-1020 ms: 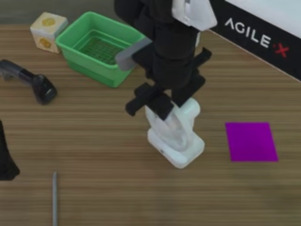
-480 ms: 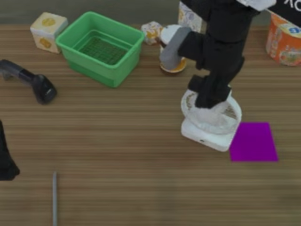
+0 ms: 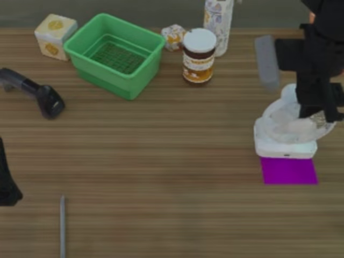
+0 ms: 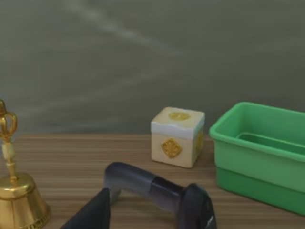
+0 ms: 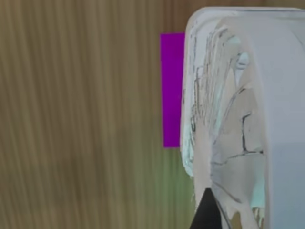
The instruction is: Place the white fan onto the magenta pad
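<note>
The right gripper [image 3: 317,107] is clamped on the grille of the white fan [image 3: 285,134], which it has carried from mid-table to the right side, so the base now covers the far strip of the magenta pad [image 3: 288,171]. My judgement is that only a short shift toward the pad's near edge and a lowering remain. The right arm reaches in from the top right and bends down over the fan, while the left gripper [image 3: 8,185] waits parked at the left edge, its fingers unreadable.
</note>
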You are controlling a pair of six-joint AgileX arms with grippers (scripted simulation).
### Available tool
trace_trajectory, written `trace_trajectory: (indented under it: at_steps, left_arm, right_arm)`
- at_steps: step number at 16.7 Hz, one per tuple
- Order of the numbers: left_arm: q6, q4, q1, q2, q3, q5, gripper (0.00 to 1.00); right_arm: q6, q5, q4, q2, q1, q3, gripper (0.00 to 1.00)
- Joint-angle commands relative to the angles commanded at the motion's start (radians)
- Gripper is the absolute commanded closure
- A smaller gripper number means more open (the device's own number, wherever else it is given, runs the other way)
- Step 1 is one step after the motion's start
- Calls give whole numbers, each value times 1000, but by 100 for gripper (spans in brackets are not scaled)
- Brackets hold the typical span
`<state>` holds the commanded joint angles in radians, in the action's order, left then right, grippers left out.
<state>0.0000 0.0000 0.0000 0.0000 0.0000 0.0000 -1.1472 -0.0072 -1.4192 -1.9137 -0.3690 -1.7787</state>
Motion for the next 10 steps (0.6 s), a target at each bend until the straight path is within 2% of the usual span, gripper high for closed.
trace_trajectory:
  at_steps: [4, 10]
  left_arm:
    - [0, 0, 0, 0, 0, 0, 0]
    - [0, 0, 0, 0, 0, 0, 0]
  right_arm:
    - [-106, 0, 14, 41, 45, 58, 100]
    - [-105, 0, 30, 38, 41, 74, 100]
